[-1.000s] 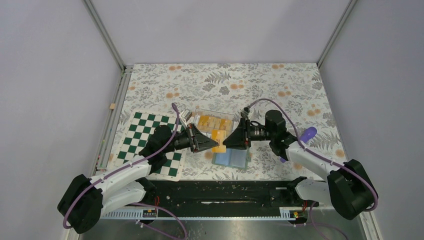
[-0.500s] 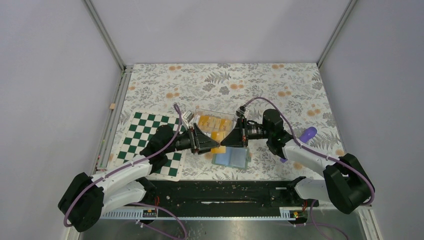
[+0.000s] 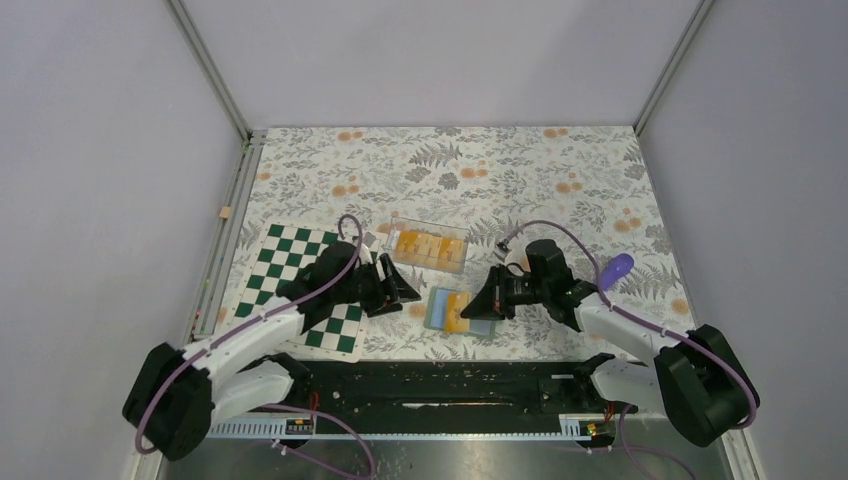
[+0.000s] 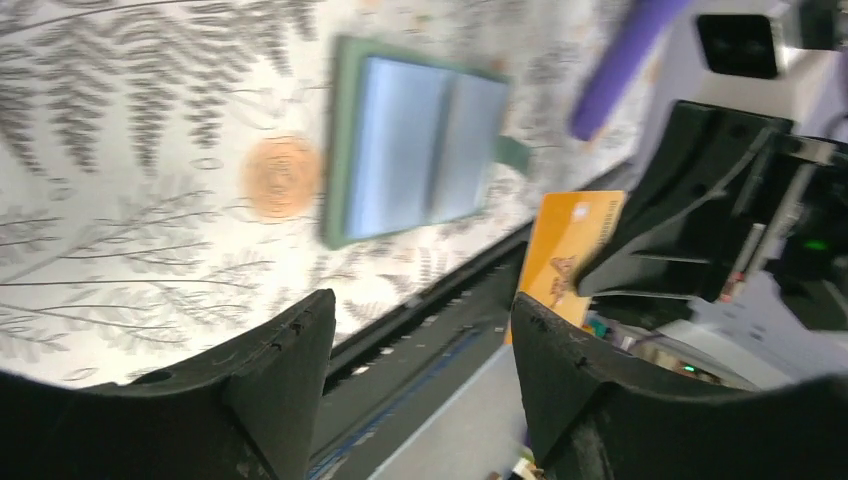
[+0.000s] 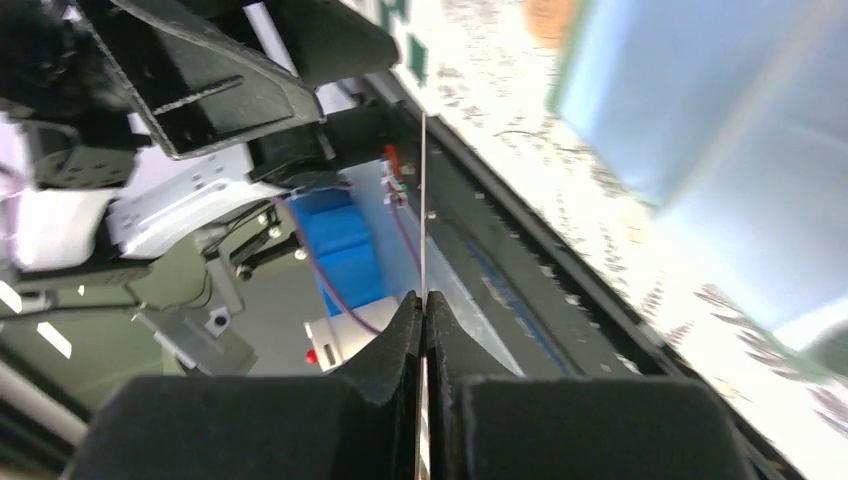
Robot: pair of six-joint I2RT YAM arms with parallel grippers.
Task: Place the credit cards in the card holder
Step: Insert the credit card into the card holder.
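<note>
My right gripper point(image 3: 468, 309) is shut on one orange credit card point(image 3: 456, 313), held over the blue-green card holder point(image 3: 447, 308), which lies open on the cloth. In the right wrist view the credit card point(image 5: 423, 190) shows edge-on, pinched between the shut fingers point(image 5: 405, 330). The left wrist view shows the same card point(image 4: 572, 250) upright beside the card holder point(image 4: 412, 148). My left gripper point(image 3: 408, 288) stands open and empty, left of the holder. More credit cards point(image 3: 428, 247) lie in a clear tray point(image 3: 397, 224) behind.
A green-and-white chequered board point(image 3: 290, 262) lies under my left arm. A purple object point(image 3: 617, 266) sits to the right of my right arm. The black rail point(image 3: 450, 385) runs along the near edge of the table.
The left gripper opened, released the card and drew back to the left. The right gripper shut on the card and carried it nearer, over the card holder.
</note>
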